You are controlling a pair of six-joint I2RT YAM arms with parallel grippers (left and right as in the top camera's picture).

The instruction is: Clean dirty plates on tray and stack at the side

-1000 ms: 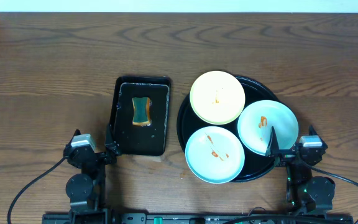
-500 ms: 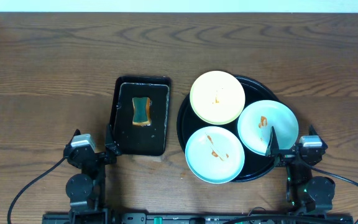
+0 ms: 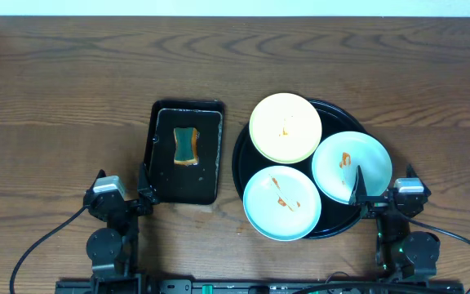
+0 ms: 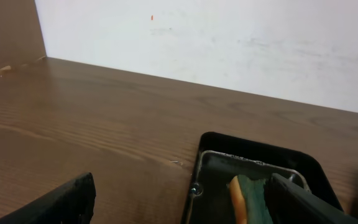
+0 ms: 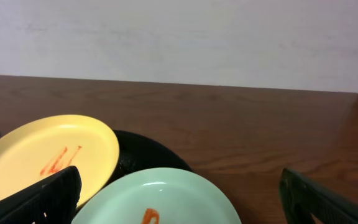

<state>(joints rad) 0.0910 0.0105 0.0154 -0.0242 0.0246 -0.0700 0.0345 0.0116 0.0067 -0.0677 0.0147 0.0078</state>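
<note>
Three plates lie on the round black tray (image 3: 247,140): a pale yellow plate (image 3: 285,126) at the back, a mint-blue plate (image 3: 282,203) at the front left and a mint-blue plate (image 3: 352,166) at the right. All three carry orange-red smears. My right gripper (image 3: 372,193) is open and empty at the tray's front right edge, over the right plate's rim (image 5: 166,199); the yellow plate (image 5: 48,155) shows further back. My left gripper (image 3: 141,196) is open and empty at the front left corner of the sponge tray.
A rectangular black sponge tray (image 3: 206,175) left of the round tray holds a green and orange sponge (image 3: 186,145), also in the left wrist view (image 4: 247,198). A pale wall (image 4: 229,43) runs behind the wooden table (image 3: 72,98).
</note>
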